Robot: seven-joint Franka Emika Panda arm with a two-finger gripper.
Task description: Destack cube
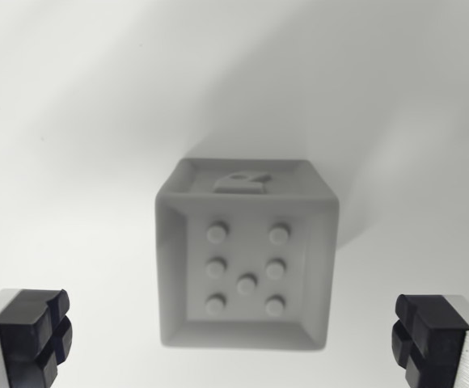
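The tool hangs spread wide, its two black pads at the wrist view's bottom corners with nothing between them, apparently so the jaws can drop either side of the cube. The pale cube, with raised studs on its upper face, sits centred between the pads on the white bench. Whether another cube lies beneath cannot be told.

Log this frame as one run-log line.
phase: above cube, pre-grasp | gripper: open, holding nothing | cube: grey, studded face up, between the fingers, untouched | surface: white | stack below: cannot tell
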